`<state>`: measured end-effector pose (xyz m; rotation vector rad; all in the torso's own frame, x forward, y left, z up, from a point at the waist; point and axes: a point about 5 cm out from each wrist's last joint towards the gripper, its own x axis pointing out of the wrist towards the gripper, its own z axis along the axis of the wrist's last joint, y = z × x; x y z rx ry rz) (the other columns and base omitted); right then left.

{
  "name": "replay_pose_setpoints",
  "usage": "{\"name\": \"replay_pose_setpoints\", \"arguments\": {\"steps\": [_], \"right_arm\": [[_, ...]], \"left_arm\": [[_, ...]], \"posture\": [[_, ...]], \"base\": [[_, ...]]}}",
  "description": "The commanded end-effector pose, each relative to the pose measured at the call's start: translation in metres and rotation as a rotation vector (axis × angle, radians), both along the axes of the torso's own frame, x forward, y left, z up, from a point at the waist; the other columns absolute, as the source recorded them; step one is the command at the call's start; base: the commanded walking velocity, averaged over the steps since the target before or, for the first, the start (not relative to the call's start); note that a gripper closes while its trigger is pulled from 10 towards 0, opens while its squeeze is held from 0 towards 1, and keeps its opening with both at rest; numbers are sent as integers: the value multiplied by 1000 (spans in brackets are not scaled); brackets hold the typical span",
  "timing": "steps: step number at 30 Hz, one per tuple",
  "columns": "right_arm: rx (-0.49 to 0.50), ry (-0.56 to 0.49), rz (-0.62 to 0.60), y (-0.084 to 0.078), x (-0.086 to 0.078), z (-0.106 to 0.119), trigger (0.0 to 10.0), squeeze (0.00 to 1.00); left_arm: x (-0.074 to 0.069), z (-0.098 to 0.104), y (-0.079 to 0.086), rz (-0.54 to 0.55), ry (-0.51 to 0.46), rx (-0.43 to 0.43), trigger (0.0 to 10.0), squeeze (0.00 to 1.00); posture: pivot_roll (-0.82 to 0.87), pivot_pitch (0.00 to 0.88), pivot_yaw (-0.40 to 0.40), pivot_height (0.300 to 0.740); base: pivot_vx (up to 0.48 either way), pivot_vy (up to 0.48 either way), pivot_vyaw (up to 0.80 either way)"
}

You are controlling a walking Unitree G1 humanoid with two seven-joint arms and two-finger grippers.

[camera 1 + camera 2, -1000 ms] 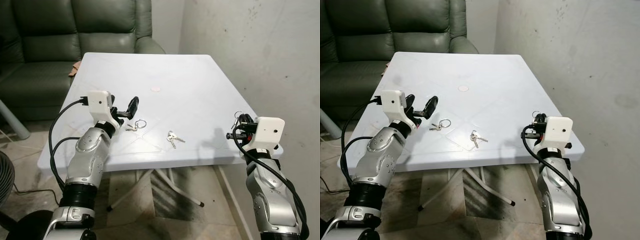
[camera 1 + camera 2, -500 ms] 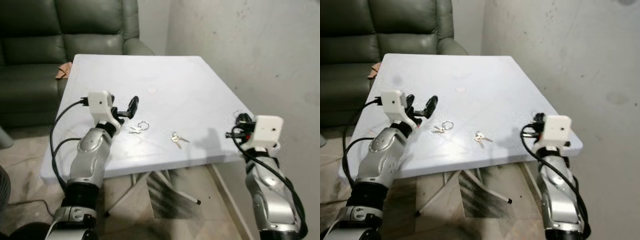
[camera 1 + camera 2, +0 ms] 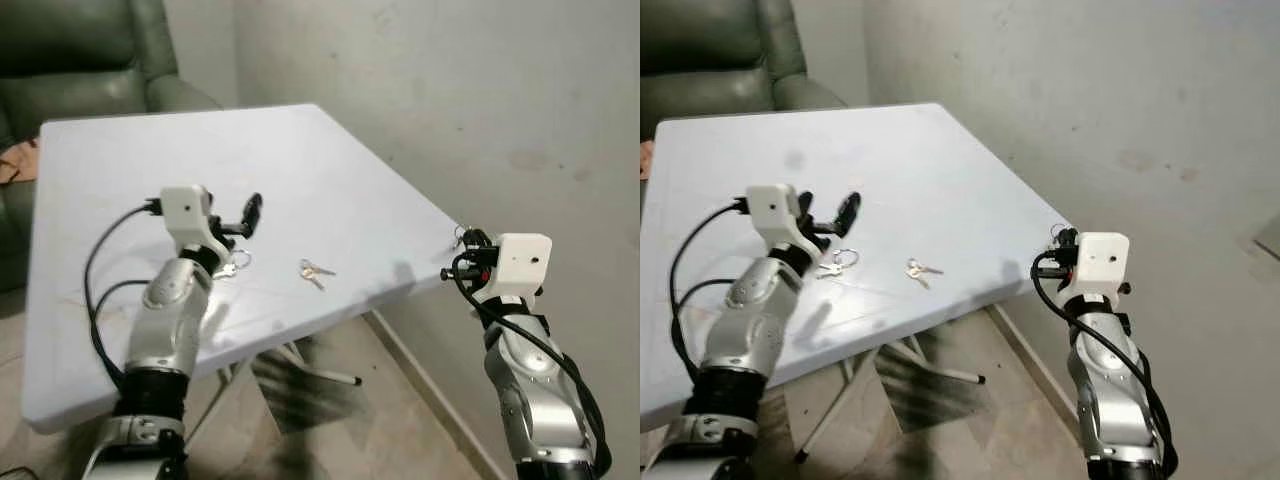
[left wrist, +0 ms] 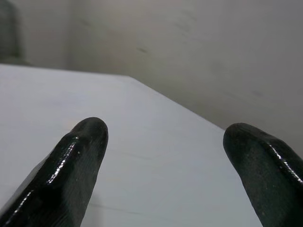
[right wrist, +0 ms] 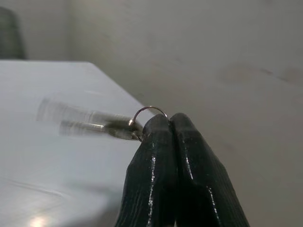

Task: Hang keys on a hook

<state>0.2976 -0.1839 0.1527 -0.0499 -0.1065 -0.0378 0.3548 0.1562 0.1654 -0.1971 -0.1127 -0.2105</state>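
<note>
— Since a second earlier, what had changed?

— Mostly my head camera had swung toward the wall, so the white table [image 3: 120, 340] slid across the picture. Both key bunches on it lay as they had lain. My arms shifted and turned a little.

— Where were the keys you were carrying?

— My right gripper [image 5: 168, 124] was pressed fully closed on the ring of a set of keys [image 5: 94, 124]. It hung in the air just off the table's right-hand corner, close to the grey wall [image 3: 450, 90]. In the right wrist view the keys stuck out sideways from the fingertips [image 5: 156, 142] and were blurred; from the head that bunch was only a glint at the fingers.

— And your other hand?

— My left gripper [image 3: 243, 222] hovered above the table near its front edge, fingers [image 4: 78, 161] spread wide, nothing between them. The left wrist view gave bare tabletop and wall past those fingers.

— What else lay on the table?

— A ringed key bunch [image 3: 232, 265] sat just beneath and beside my left gripper. A second loose pair of keys [image 3: 313, 270] lay toward the right edge, well apart from either hand. A green sofa [image 3: 80, 60] stood behind the far edge.
</note>
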Motion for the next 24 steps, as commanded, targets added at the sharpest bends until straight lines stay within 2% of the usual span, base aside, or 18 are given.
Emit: {"name": "replay_pose_setpoints", "arguments": {"steps": [1,24], "right_arm": [[-3,-11,-28,-7,-1,4,10000,0],[13,-22,-66,-9,-3,3,10000,0]], "left_arm": [[1,1,-13,-33,3,9,10000,0],[6,0,-24,-55,25,68,10000,0]], "posture": [[-30,0,-52,740],[-53,0,-19,740]], "base": [[0,0,-719],[0,0,-717]]}}
